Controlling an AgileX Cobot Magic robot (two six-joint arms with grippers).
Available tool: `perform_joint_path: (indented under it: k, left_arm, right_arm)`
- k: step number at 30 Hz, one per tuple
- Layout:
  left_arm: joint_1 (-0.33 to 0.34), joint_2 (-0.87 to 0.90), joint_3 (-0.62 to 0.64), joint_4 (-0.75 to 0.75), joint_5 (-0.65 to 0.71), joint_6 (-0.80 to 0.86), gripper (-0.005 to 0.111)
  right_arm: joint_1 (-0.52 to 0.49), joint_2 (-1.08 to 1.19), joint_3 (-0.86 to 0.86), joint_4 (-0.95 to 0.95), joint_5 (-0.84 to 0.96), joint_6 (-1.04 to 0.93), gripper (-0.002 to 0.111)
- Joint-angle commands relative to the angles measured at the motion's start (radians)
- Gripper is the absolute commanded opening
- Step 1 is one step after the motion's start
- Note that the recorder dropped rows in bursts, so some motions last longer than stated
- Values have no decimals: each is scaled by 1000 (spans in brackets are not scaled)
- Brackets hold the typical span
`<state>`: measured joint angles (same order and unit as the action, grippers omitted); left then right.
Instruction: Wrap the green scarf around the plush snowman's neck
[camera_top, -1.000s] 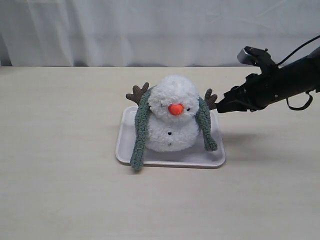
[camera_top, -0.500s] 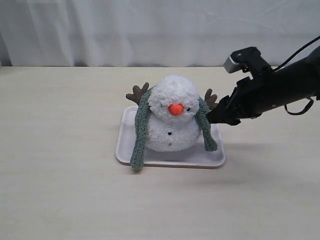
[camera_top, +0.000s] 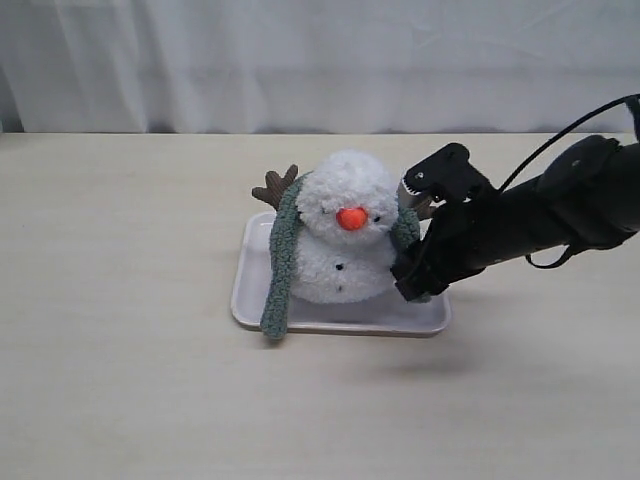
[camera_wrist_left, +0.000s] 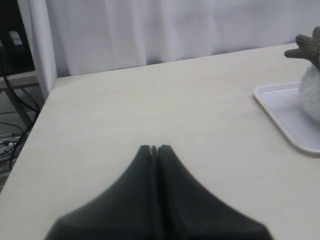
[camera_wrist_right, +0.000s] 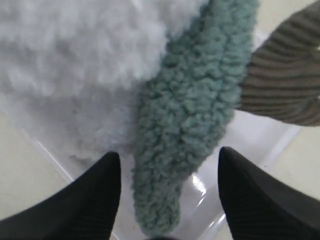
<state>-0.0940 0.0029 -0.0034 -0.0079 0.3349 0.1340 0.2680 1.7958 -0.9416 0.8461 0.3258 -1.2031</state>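
Observation:
The plush snowman (camera_top: 345, 225) sits upright on a white tray (camera_top: 340, 318). The green scarf (camera_top: 280, 260) runs behind the snowman's neck, and both ends hang down its front sides. My right gripper (camera_top: 410, 280) is low at the right-hand end and hides part of it. In the right wrist view my right gripper (camera_wrist_right: 169, 152) is open, with the scarf end (camera_wrist_right: 187, 125) lying between the spread fingers, untouched by either. The white body (camera_wrist_right: 75, 50) lies beside it. My left gripper (camera_wrist_left: 155, 148) is shut and empty, hovering over bare table well off the tray's left side.
A brown twig arm (camera_wrist_right: 287, 85) pokes out just past the scarf end, above the tray floor (camera_wrist_right: 250, 150). The other twig arm (camera_wrist_left: 306, 47) and the tray's corner (camera_wrist_left: 290, 125) show in the left wrist view. A white curtain (camera_top: 320, 60) hangs behind the table.
My right gripper has swung left and down from beside the snowman's twig arm to the scarf's right end over the tray, and its jaws have opened wider. The snowman and scarf have not moved.

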Motion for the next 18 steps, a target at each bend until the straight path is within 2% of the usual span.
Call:
perform_joint_path:
  k: [1,3,5,9,10,18]
  left_arm:
    - [1,-3,3,-4,-12,-4,0]
    - [1,-3,3,-4,-12,-4,0]
    - [1,-3,3,-4,-12,-4,0]
    - [1,-3,3,-4,-12,-4,0]
    - [1,-3,3,-4,-12,-4,0]
    - [1,-3,3,-4,-12,-4,0]
  right_arm:
    - [15,48,6,23,-67,-4,55]
    - [15,52,6,36,-83,5,51]
    - [15,50,6,36,-87,20,41]
    - [15,13,6,29,-59,18,16]
    - [15,-13,6,27,-47,18,6]
    - [15,-231,6,27,-21,20,4]
